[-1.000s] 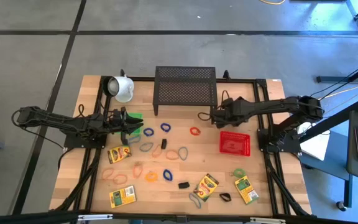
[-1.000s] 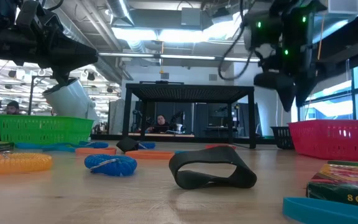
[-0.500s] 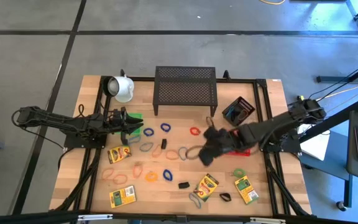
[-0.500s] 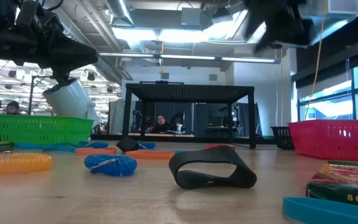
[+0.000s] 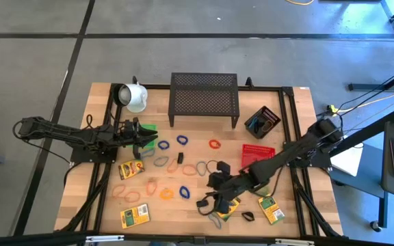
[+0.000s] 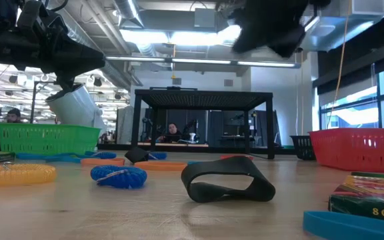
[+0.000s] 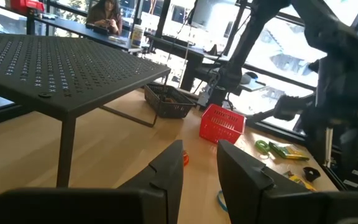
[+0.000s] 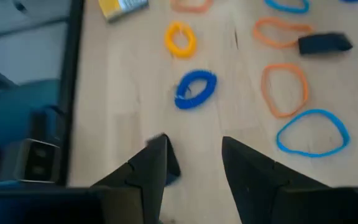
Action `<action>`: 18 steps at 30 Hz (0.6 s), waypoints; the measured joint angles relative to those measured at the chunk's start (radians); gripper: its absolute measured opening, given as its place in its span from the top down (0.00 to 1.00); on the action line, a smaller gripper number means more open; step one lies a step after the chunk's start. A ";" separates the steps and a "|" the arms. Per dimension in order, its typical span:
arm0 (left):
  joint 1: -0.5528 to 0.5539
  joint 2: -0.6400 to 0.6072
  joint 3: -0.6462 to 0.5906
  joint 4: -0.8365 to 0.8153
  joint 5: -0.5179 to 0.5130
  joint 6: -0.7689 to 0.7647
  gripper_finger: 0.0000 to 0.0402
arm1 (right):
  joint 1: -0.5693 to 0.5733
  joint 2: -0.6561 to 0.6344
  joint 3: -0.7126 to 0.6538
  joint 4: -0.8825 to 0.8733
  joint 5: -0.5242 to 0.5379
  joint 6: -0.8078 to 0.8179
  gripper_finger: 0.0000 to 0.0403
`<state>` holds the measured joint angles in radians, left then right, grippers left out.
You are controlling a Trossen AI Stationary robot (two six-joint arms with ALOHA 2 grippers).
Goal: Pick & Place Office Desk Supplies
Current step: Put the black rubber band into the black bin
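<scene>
Loose supplies lie flat on the wooden table (image 5: 190,147): blue, orange, red and yellow rubber bands, small black clips and several crayon boxes (image 5: 130,169). My right gripper (image 5: 209,198) hangs open over the table's near middle, close to a black clip (image 5: 202,203) and a crayon box (image 5: 227,205). In the right wrist view the right gripper (image 8: 194,163) looks down on a blue band (image 8: 196,88), a yellow band (image 8: 180,39) and orange loops (image 8: 284,87). My left gripper (image 5: 146,137) waits open above the green basket (image 5: 148,127); the left gripper (image 7: 199,168) holds nothing.
A black mesh rack (image 5: 204,99) stands at the far edge with a white mug (image 5: 134,97) on its side to its left. A red basket (image 5: 257,156) and a black basket (image 5: 262,119) sit on the right. A blue band lies nearest the low camera.
My right arm has swung fast from beside the rack at the far edge toward the near edge and the table's left, and is now over the bands and clips near the table's near middle. The left arm kept still. No object has moved.
</scene>
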<state>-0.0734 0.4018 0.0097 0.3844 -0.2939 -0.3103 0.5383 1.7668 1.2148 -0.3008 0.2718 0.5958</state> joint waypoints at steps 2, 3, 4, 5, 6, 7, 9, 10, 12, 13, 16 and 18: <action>0.000 0.000 0.000 0.000 0.000 0.001 0.77 | -0.007 0.032 0.000 0.023 -0.002 -0.001 0.61; 0.000 0.000 0.000 0.000 0.000 0.000 0.77 | -0.010 0.046 0.000 0.038 -0.005 0.003 0.61; 0.000 0.000 0.000 0.000 0.000 0.000 0.77 | -0.013 0.058 0.000 0.054 -0.011 0.014 0.61; 0.000 0.000 0.000 0.000 0.000 0.001 0.77 | -0.016 0.070 0.000 0.068 -0.018 0.022 0.61; 0.000 0.000 0.000 0.000 0.000 0.001 0.77 | -0.018 0.081 0.000 0.082 -0.031 0.024 0.61; 0.000 0.000 0.000 0.000 0.000 0.000 0.77 | -0.020 0.093 0.000 0.097 -0.039 0.025 0.61; 0.000 0.000 0.000 0.000 0.000 0.001 0.77 | -0.020 0.116 0.000 0.125 -0.054 0.025 0.61; 0.000 0.000 0.000 0.000 0.000 0.000 0.77 | -0.020 0.129 0.000 0.143 -0.061 0.025 0.61; 0.000 0.000 0.000 0.000 0.000 0.000 0.77 | -0.018 0.155 0.000 0.178 -0.070 0.024 0.61; 0.000 0.000 0.000 0.000 0.000 0.001 0.77 | -0.018 0.169 0.000 0.201 -0.080 0.025 0.61; 0.000 0.000 0.000 0.000 0.000 0.000 0.77 | -0.018 0.208 0.000 0.240 -0.112 0.034 0.61; 0.000 0.000 0.000 0.000 0.000 0.000 0.77 | -0.018 0.224 0.000 0.245 -0.136 0.053 0.61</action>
<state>-0.0731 0.4016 0.0101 0.3847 -0.2943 -0.3099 0.5205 1.9909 1.2144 -0.0562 0.1355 0.6489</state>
